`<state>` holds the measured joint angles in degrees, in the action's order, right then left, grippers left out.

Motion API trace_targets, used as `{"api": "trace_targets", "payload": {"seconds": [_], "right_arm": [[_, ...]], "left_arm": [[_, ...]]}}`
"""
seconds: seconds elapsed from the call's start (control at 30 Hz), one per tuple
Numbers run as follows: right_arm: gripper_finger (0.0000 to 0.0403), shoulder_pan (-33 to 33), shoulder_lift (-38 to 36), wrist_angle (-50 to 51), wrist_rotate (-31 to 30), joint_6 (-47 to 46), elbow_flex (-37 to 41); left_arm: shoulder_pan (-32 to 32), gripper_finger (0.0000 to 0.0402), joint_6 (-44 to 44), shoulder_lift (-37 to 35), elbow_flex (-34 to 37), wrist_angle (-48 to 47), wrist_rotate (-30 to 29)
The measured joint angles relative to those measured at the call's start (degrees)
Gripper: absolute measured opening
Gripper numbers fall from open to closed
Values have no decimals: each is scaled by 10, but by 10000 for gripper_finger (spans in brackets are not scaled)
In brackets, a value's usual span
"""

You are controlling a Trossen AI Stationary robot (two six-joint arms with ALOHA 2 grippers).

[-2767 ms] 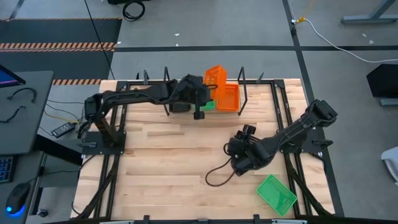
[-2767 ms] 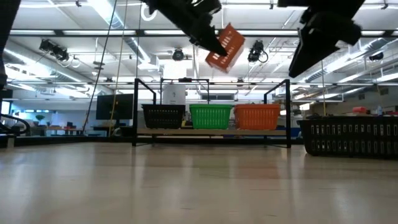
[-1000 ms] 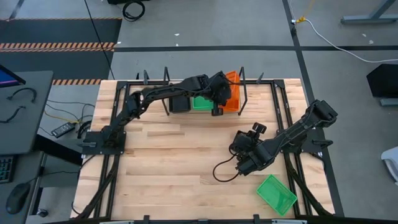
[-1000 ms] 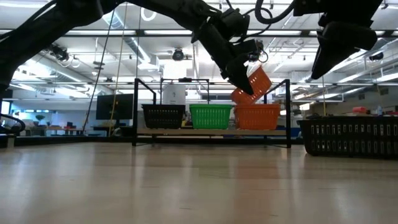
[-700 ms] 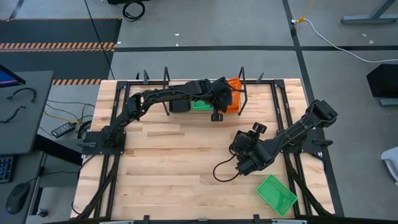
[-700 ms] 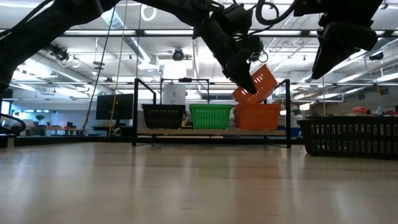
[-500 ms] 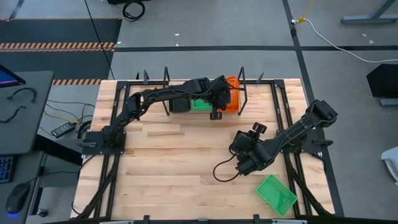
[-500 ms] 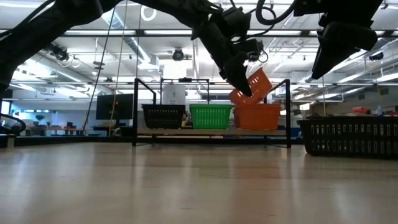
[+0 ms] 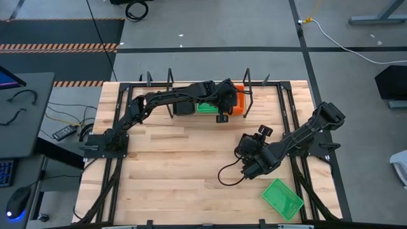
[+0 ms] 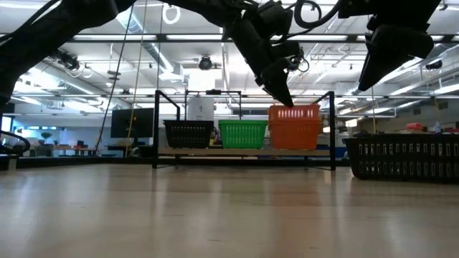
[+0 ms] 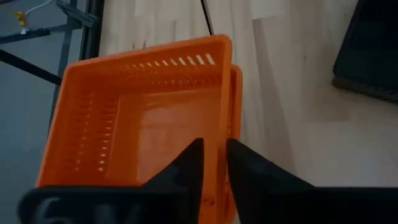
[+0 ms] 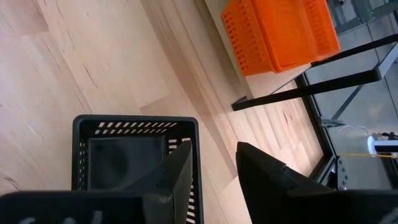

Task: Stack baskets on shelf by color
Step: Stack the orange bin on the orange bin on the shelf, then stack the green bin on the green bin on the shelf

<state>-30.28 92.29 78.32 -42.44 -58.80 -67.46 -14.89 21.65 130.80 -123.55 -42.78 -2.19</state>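
Orange basket (image 11: 140,118) sits stacked level on the shelf (image 10: 244,151), its near wall between the left gripper's (image 11: 213,163) slightly parted jaws

Keyboard, mouse (image 9: 16,203) on side desk (image 9: 25,114).

Two orange plastic mesh baskets (image 10: 294,127) are seen nested level at the right end of the low pale wood shelf with black rods (image 10: 244,151). One green mesh basket (image 10: 242,134) is set in the middle, a black mesh basket (image 10: 188,133) at the left. Another green basket (image 9: 283,198) is left tilted on the desk's near right corner, and a second black basket (image 12: 134,152) is seen upright nearby.
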Motion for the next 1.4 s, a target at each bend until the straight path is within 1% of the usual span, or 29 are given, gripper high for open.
{"api": "trace_targets", "payload": {"seconds": [0.17,0.33,0.4,0.6,0.67,0.77,0.83,0.9,0.97,1.03,1.13,1.27,1.33,1.4], "right_arm": [[130,0,0,0,-1,0,0],[130,0,0,-1,-2,-17,22],[130,0,0,0,1,-30,37],[130,-2,-1,22,27,-51,48],[130,-7,-6,37,33,-73,45],[130,-23,-28,64,30,-143,44],[130,-38,-45,71,18,-181,44],[130,-51,-63,71,12,-196,44],[130,-59,-79,70,14,-197,44],[130,-61,-90,67,25,-197,44],[130,-61,-102,66,45,-197,44],[130,-61,-106,62,48,-197,45],[130,-61,-106,61,48,-197,45],[130,-61,-105,57,41,-197,45]], "left_arm": [[6,109,0,0,0,6,-2],[8,123,1,-2,-7,17,-2],[8,125,1,-3,-23,13,-2],[3,119,34,-6,-113,-62,4],[-5,117,35,-27,-105,-64,22],[-29,113,17,-66,-99,-70,62],[-49,107,-10,-90,-99,-70,124],[-64,98,-33,-110,-99,-69,191],[-68,87,-45,-121,-100,-65,225],[-64,75,-45,-128,-99,-69,240],[-54,58,-42,-132,-99,-74,243],[-43,40,-25,-133,-99,-82,242],[-44,33,-24,-135,-99,-67,243],[-50,27,-27,-141,-98,-32,249]]}}
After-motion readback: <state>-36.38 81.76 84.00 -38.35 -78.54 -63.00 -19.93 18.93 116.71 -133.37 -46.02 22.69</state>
